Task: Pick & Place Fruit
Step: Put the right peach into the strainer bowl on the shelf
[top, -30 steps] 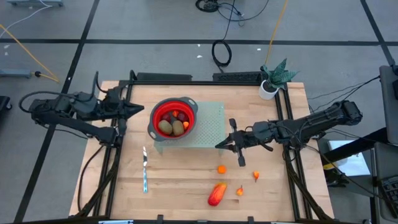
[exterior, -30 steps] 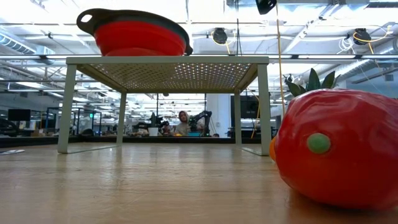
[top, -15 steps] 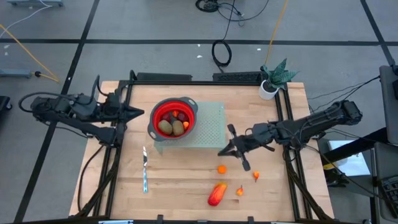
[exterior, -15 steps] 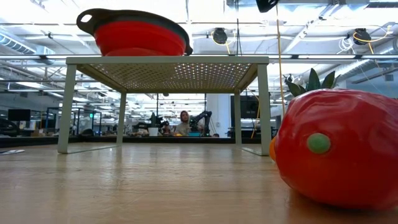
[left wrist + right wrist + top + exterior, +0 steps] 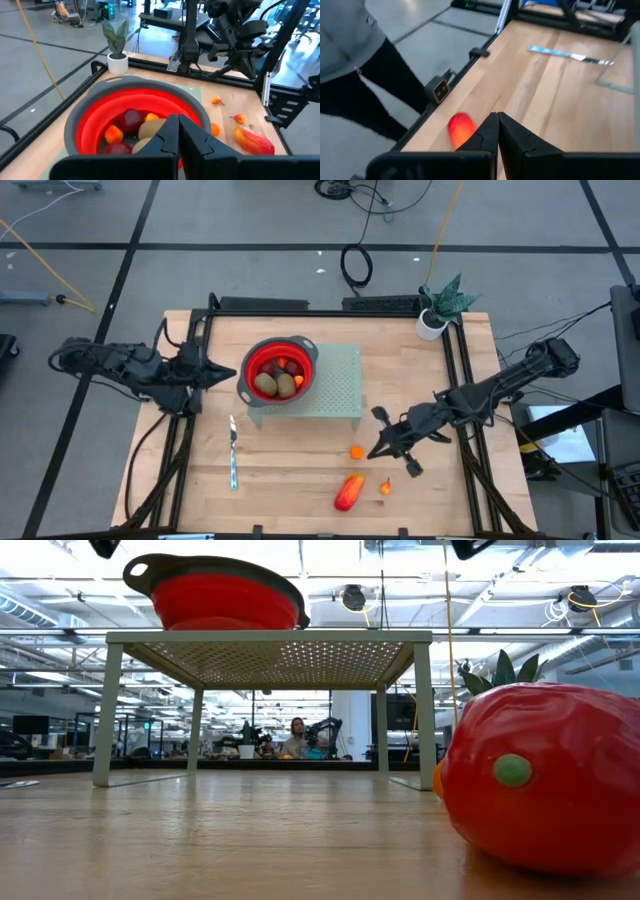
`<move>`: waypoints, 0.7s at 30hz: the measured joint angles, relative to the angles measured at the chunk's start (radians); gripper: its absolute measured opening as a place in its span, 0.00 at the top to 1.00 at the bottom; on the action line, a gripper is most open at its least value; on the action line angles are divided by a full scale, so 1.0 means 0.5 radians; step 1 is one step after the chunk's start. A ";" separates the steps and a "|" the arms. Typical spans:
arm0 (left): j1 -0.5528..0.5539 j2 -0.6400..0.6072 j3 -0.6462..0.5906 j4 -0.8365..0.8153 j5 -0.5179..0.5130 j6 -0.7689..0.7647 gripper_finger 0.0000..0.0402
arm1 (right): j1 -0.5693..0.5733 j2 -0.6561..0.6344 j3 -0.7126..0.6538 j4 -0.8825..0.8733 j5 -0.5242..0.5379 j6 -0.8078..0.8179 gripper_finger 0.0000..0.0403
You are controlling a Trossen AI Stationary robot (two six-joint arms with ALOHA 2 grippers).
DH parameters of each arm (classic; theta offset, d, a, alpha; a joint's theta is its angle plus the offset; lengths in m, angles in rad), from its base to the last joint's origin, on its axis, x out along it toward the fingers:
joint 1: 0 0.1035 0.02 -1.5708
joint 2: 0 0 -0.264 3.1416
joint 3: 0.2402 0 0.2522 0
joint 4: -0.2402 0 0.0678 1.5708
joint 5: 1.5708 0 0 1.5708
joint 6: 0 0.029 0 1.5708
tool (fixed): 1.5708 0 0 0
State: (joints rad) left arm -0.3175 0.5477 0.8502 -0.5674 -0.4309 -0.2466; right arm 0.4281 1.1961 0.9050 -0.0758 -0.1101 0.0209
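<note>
The red bowl (image 5: 280, 370) with a grey rim stands on a pale green perforated rack (image 5: 340, 385). It holds brown-green ovals (image 5: 150, 129), dark-red round fruits (image 5: 131, 119) and an orange piece. On the wood lie small orange pieces (image 5: 356, 451) (image 5: 385, 487) and the elongated red-orange piece (image 5: 348, 492). My right gripper (image 5: 372, 452) hovers shut above them, touching nothing; the red-orange piece (image 5: 461, 127) shows just past its fingers. My left gripper (image 5: 234, 373) is shut beside the bowl's left rim.
A slim silver knife (image 5: 233, 455) lies near the table's left front. A small potted plant (image 5: 435, 315) stands at the far right corner. A person in grey stands by the table's near edge (image 5: 350, 60). The elongated fruit (image 5: 540, 785) fills the low view's right.
My right gripper has swung from beside the rack toward the table's near edge, and now stands over the loose orange pieces; one piece is now hidden under it. My left gripper has shifted slightly toward the near edge, staying by the bowl. No fruit has moved.
</note>
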 joint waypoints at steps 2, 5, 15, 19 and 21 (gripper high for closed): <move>-0.010 -0.063 -0.062 -0.007 -0.001 -0.018 1.00 | 0.029 0.000 0.000 -0.044 0.000 0.002 1.00; -0.022 -0.155 -0.146 0.002 0.001 -0.050 0.99 | 0.060 0.012 0.000 -0.063 0.000 0.002 1.00; -0.085 -0.407 -0.304 0.069 0.000 0.004 1.00 | 0.138 0.158 0.001 -0.281 -0.008 0.093 1.00; -0.100 -0.474 -0.319 0.067 0.001 0.022 0.98 | 0.208 0.204 0.001 -0.519 -0.016 0.153 1.00; -0.106 -0.490 -0.319 0.065 0.002 0.036 0.99 | 0.245 0.219 0.001 -0.647 -0.036 0.166 1.00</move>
State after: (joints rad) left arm -0.3707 0.3025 0.6907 -0.5348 -0.4300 -0.2288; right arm 0.5507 1.3057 0.9054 -0.3993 -0.1279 0.1040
